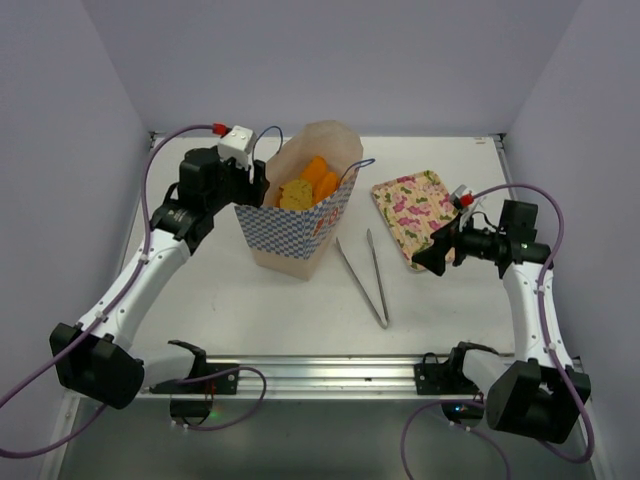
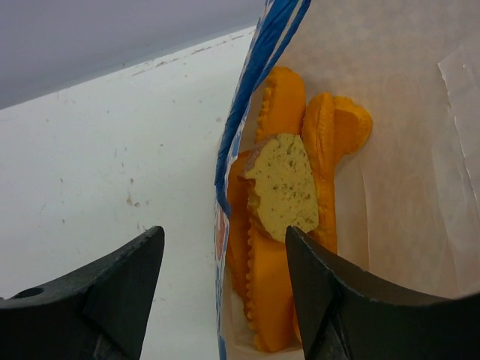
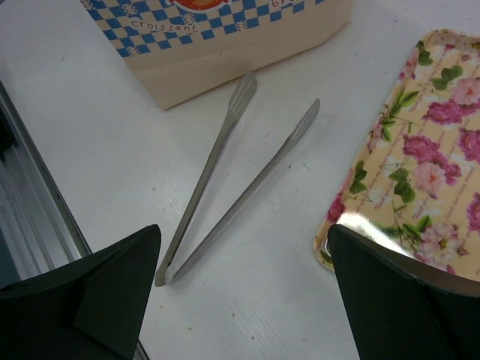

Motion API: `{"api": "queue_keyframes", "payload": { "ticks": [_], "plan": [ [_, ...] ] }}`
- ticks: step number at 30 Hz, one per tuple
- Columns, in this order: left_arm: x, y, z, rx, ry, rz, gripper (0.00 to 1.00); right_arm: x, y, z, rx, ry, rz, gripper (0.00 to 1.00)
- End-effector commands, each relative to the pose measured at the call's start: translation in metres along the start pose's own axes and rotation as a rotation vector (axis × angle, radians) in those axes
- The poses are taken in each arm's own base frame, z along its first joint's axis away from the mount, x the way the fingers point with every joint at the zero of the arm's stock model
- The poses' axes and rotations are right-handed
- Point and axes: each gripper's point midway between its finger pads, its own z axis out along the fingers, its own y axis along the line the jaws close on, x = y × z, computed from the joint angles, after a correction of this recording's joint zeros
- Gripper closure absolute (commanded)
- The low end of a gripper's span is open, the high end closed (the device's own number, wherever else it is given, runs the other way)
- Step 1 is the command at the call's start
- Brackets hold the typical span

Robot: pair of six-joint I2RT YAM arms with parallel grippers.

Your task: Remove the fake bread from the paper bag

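Your left gripper [image 2: 221,240] stands open astride the rim of the paper bag [image 1: 295,235], one finger inside, one outside; if it touches the paper I cannot tell; the fake bread [image 2: 270,292] lies inside the bag, at centre of the top view; your right gripper [image 3: 244,232] is wide open over the edge of the floral tray, beside the tongs.

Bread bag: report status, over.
Left gripper open, straddling wall of bag. Right gripper open, empty, over tray edge. Bread inside bag. Mouth open, unobstructed.
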Motion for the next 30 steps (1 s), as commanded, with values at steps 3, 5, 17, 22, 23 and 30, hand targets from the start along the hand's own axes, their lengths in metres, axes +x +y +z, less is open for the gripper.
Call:
{"api": "queue_keyframes", "payload": {
  "ticks": [3,5,17,22,23,30],
  "plan": [
    [-0.031,-0.003,0.001,0.016,-0.119,0.029,0.35,-0.001,0.005,0.004,-0.042,0.011,-0.040,0.01],
    [-0.029,-0.002,0.005,0.012,-0.124,0.038,0.37,0.002,-0.001,0.004,-0.012,0.021,-0.040,0.01],
    [-0.022,0.002,0.019,0.005,-0.076,0.083,0.53,0.002,0.001,0.005,-0.038,0.027,-0.038,0.01],
    [-0.019,0.003,0.024,0.007,-0.069,0.101,0.66,-0.002,0.002,0.004,-0.031,0.013,-0.039,0.01],
    [-0.019,0.002,0.024,0.010,-0.066,0.102,0.75,-0.001,0.002,0.005,-0.038,0.013,-0.032,0.01],
    [-0.027,0.007,0.022,-0.017,-0.077,0.112,1.00,-0.003,0.003,0.003,-0.024,0.008,-0.038,0.01]
  ]
}}
